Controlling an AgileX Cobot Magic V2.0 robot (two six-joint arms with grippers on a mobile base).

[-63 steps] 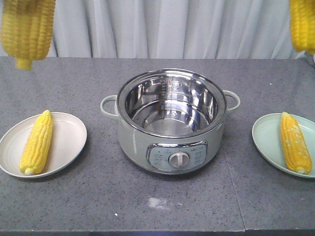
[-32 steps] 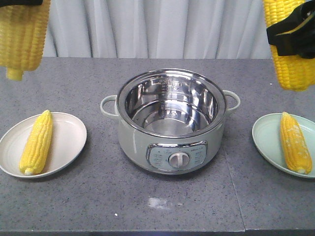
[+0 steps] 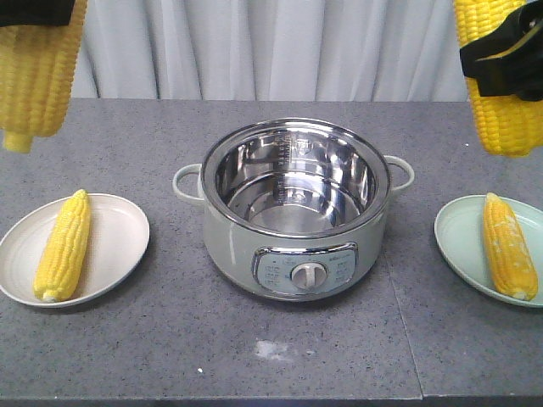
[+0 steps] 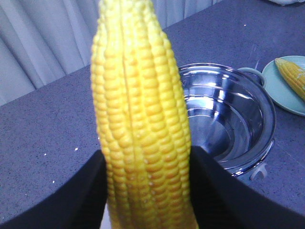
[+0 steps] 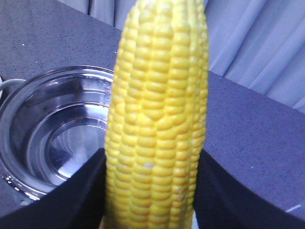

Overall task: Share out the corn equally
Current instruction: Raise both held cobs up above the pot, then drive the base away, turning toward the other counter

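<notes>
Two cobs of corn hang upright above the table. My left gripper (image 3: 32, 10) is shut on the cob of corn (image 3: 34, 76) at the top left, above the cream plate (image 3: 119, 233), which holds another cob (image 3: 62, 246). My right gripper (image 3: 502, 59) is shut on the cob (image 3: 506, 114) at the top right, above the pale green plate (image 3: 458, 237), which also holds one cob (image 3: 509, 246). In the left wrist view, black fingers (image 4: 81, 191) press both sides of the held cob (image 4: 143, 119). The right wrist view shows the same grip on its cob (image 5: 157, 119).
A steel electric cooking pot (image 3: 293, 259) with side handles stands in the middle of the grey table, its inside bare and shiny. It shows in both wrist views (image 4: 228, 124) (image 5: 52, 129). A pale curtain hangs behind the table.
The right cob came down into view with its gripper, then held still. The left cob has drifted lower and slightly left. The plates and pot have not moved.
</notes>
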